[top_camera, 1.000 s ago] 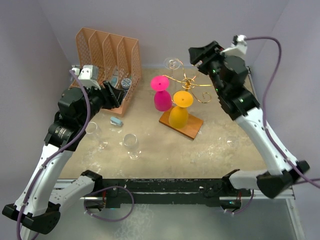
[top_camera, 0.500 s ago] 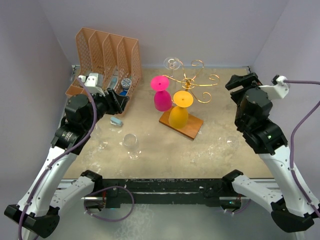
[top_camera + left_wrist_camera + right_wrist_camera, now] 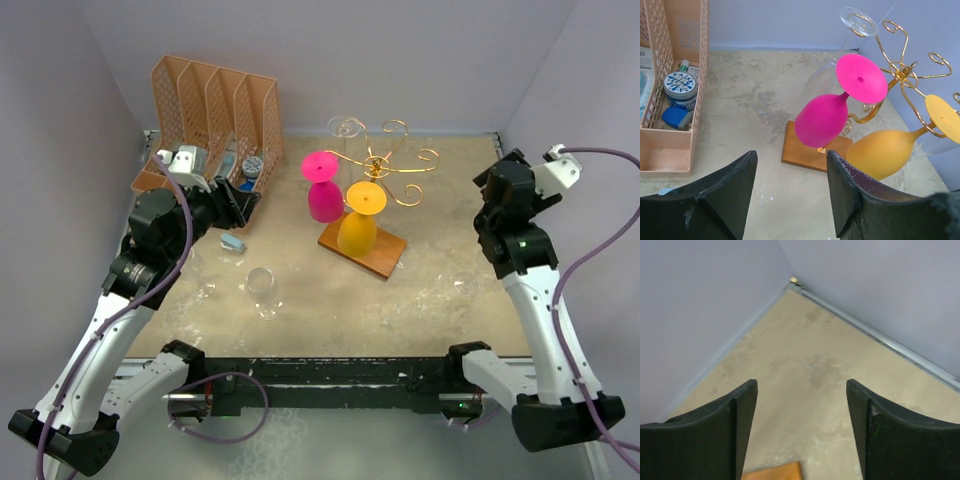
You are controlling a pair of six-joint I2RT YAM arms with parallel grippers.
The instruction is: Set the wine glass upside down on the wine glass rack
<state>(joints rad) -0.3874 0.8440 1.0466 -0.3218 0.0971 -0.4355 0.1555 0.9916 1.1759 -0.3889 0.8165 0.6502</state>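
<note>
The wine glass rack (image 3: 385, 165) is gold wire on a wooden base (image 3: 385, 258) at mid-table. Upside down on it hang a pink glass (image 3: 322, 198), an orange glass (image 3: 357, 225) and a clear glass (image 3: 345, 128). A clear wine glass (image 3: 262, 290) stands upright on the table, apart from both grippers. Another clear one (image 3: 203, 278) stands beside my left arm. My left gripper (image 3: 235, 205) is open and empty; in the left wrist view it (image 3: 790, 157) faces the rack (image 3: 900, 70) and pink glass (image 3: 822, 120). At the right, my right gripper (image 3: 492, 182) is open and empty, aimed at the far corner (image 3: 801, 385).
An orange file organizer (image 3: 215, 110) stands at the back left, holding a blue-and-white tin (image 3: 679, 82) and other small items. A small blue object (image 3: 232, 241) lies on the table just in front of it. Walls close in the table at the back and on both sides.
My right arm has drawn back from above the rack to the right side, its jaws opening wider. My left arm sank slightly, then held still.
</note>
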